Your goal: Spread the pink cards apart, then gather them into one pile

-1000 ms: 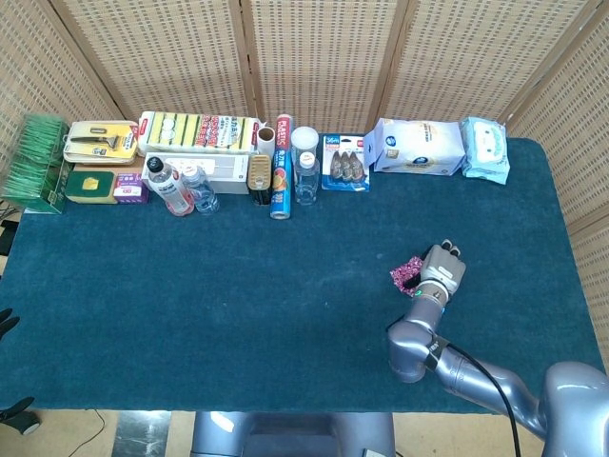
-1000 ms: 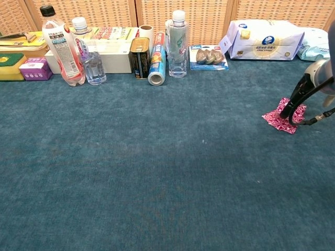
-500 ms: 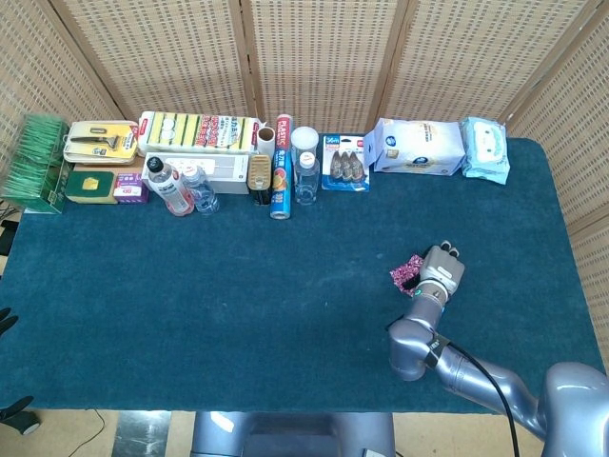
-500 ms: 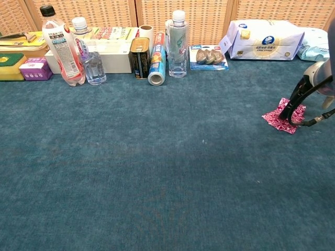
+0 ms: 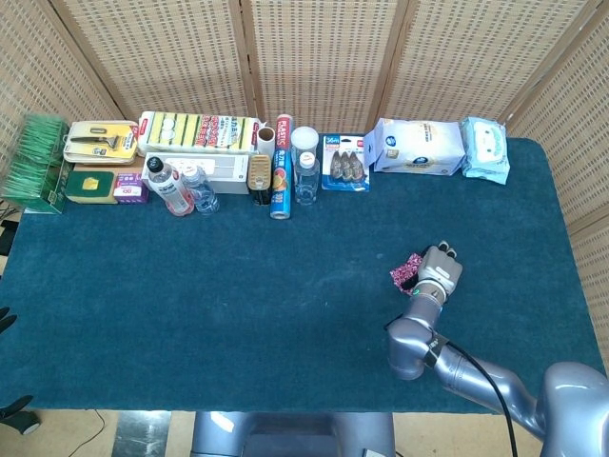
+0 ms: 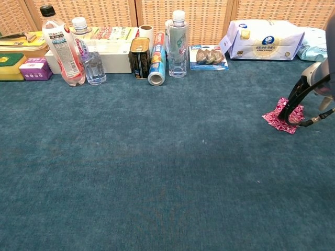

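Note:
The pink patterned cards (image 6: 278,119) lie in a small, slightly fanned heap on the blue cloth at the right; the head view shows them as pink cards (image 5: 405,273) just left of my wrist. My right hand (image 6: 299,97) reaches down from the right edge, and a dark finger (image 6: 291,106) rests on the top of the heap. Nothing is lifted. In the head view my right hand (image 5: 438,268) is mostly hidden under its own grey wrist. My left hand appears only at the left edge of the head view.
Along the far edge stand bottles (image 6: 61,46), a can (image 6: 140,57), a blue roll (image 6: 157,66), a clear bottle (image 6: 178,44), a blister pack (image 6: 209,56) and wipes packs (image 6: 267,39). Boxes and sponges (image 5: 95,162) fill the far left. The cloth's right edge (image 5: 571,286) is close to the hand.
My right hand has stayed in place on the pink cards. The heap sits in nearly the same spot.

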